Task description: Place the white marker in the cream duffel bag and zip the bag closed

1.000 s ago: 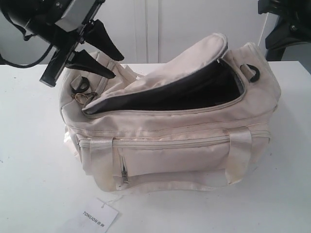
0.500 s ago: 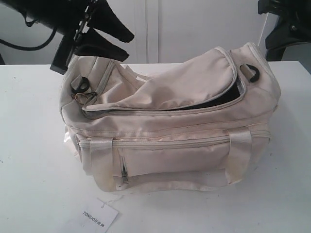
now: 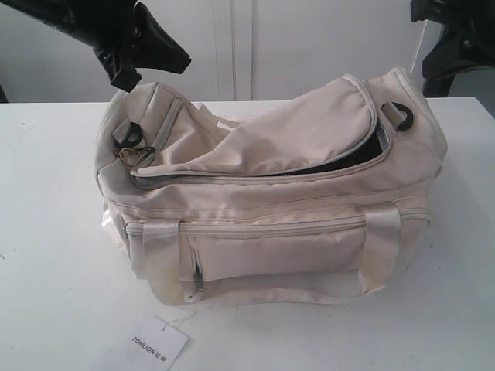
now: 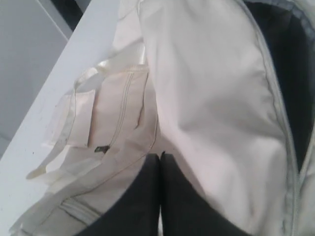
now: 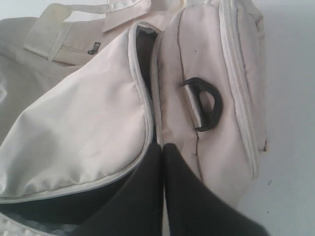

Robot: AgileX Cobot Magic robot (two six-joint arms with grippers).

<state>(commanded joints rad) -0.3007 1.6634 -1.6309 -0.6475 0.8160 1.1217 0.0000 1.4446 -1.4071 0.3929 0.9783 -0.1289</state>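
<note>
While hovering with both pairs of jaws pressed together, needed to spread, draw the large cream fabric duffel bag's (image 3: 309,232) curved zip (image 3: 232,179) steadily shut.

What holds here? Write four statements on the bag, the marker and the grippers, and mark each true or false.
1. The cream duffel bag is zipped fully closed. False: a gap near the black D-ring shows dark lining.
2. The left gripper and the right gripper are both shut. True.
3. The white marker lies on the table in front of the bag. False: no marker is in view; only a paper hang tag lies there.
4. The bag rests on a white table. True.
</note>
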